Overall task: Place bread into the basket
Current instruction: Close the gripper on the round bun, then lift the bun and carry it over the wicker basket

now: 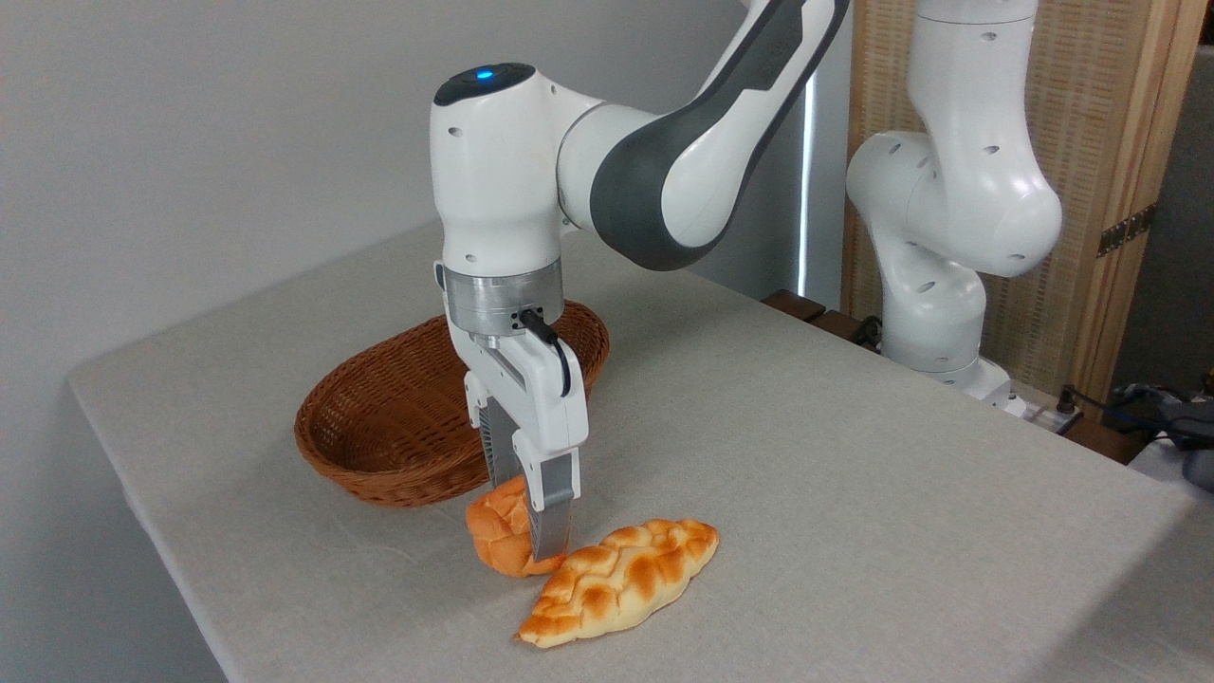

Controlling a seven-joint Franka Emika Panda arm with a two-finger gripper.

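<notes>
The bread (495,537), a small round golden-orange bun, sits at the table's front centre, lying flat with its underside at the cloth. My gripper (524,522) comes straight down on it and is just closing around it. One finger (551,517) is at its right side, while the other is partly hidden behind its top. The basket (379,417), an oval reddish-brown wicker one, stands just behind and to the left of the bun, with nothing visible inside.
A longer braided loaf (621,579) lies right beside the bun, to its lower right, almost touching the near finger. The arm's base (948,285) stands at the back right. The table's left edge (142,512) is near the basket.
</notes>
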